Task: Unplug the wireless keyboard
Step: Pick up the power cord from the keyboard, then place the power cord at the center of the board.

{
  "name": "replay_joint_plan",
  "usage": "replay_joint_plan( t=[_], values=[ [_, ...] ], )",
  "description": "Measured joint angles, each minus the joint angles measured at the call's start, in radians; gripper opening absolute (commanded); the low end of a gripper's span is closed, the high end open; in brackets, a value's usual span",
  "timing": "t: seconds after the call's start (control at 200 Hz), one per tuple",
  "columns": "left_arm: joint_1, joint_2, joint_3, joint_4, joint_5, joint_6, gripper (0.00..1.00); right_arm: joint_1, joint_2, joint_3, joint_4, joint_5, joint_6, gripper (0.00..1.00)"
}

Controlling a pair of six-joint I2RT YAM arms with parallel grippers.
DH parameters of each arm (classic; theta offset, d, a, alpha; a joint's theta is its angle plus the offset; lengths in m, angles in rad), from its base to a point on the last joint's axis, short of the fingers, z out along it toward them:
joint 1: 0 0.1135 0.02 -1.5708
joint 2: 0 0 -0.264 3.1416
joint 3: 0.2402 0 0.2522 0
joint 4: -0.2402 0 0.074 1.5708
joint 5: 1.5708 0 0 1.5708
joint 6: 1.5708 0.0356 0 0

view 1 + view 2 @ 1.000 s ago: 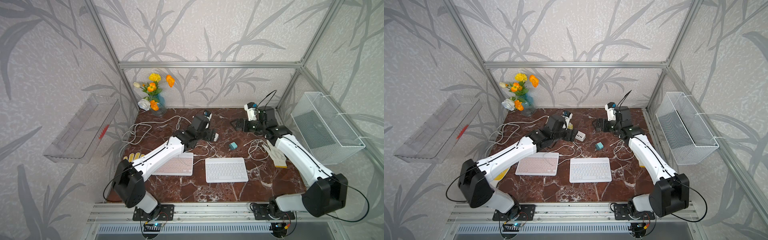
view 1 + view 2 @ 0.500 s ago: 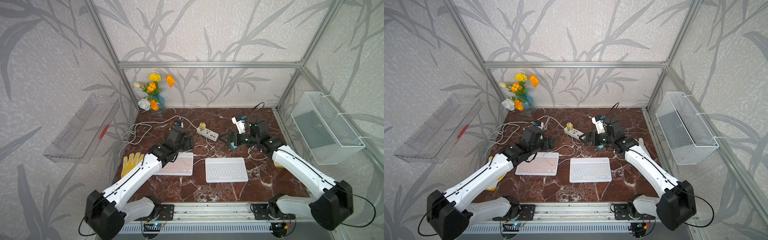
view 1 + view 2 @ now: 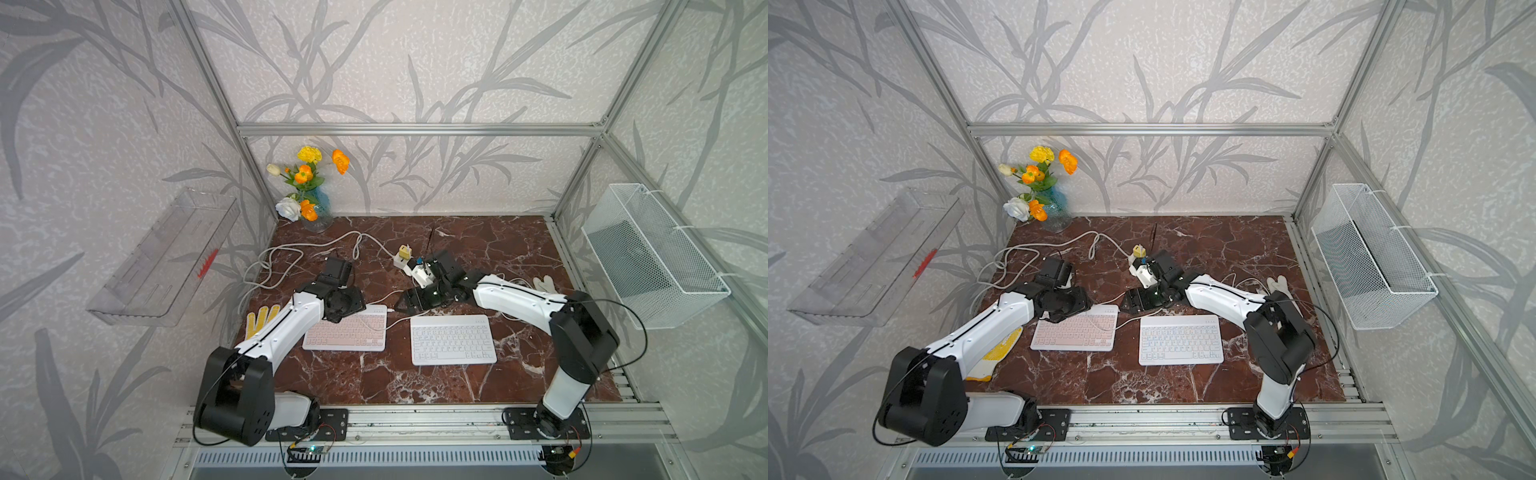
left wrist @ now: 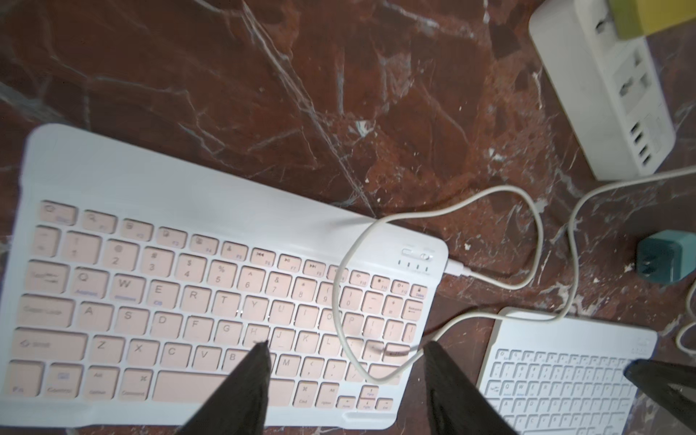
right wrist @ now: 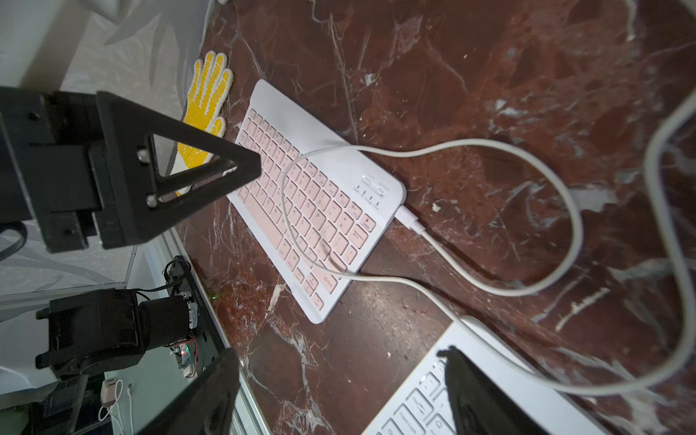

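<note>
- The pink keyboard (image 4: 180,301) lies flat on the desk (image 4: 339,94), to the robot's left of a white keyboard (image 4: 565,376). It looks light and stiff, and would likely slide if tugged.
- Its small white plug (image 4: 456,268) sits in the right edge near the back corner. It is hard and slim, and the best place to pinch.
- The cable (image 4: 336,301) is limp and loops over the keys.
- The left pincer (image 4: 346,344) hovers released above the keys, gripping nothing.
- The right pincer (image 5: 339,352) is likewise released and empty.

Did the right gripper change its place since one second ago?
Yes. The right gripper has come forward from the back of the table, and is now just behind the white keyboard, which stayed in place.
</note>
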Motion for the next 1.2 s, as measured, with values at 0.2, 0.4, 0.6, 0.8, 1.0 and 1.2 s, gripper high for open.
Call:
replay_joint_plan(
  t=[0.2,0.4,0.6,0.8,1.0,1.2],
  values=[
    [0.012,0.133,0.005,0.022,0.117,0.007,0.25,0.056,0.102,0.063,-0.063,-0.016,-0.06,0.75],
    [0.012,0.211,0.066,0.042,0.206,0.019,0.0,0.065,0.106,0.063,-0.106,-0.02,-0.093,0.75],
    [0.012,0.243,0.162,0.095,0.297,0.017,0.0,0.065,0.107,0.063,-0.104,-0.019,-0.104,0.75],
    [0.011,0.325,0.286,0.176,0.369,0.016,0.0,0.065,0.107,0.062,-0.099,-0.01,-0.119,0.75],
    [0.011,0.483,0.389,0.201,0.366,0.043,0.0,0.065,0.107,0.062,-0.055,0.027,-0.177,0.75],
    [0.01,0.624,0.499,0.154,0.288,0.074,0.0,0.065,0.166,0.122,-0.07,0.084,-0.363,0.72]
  ],
)
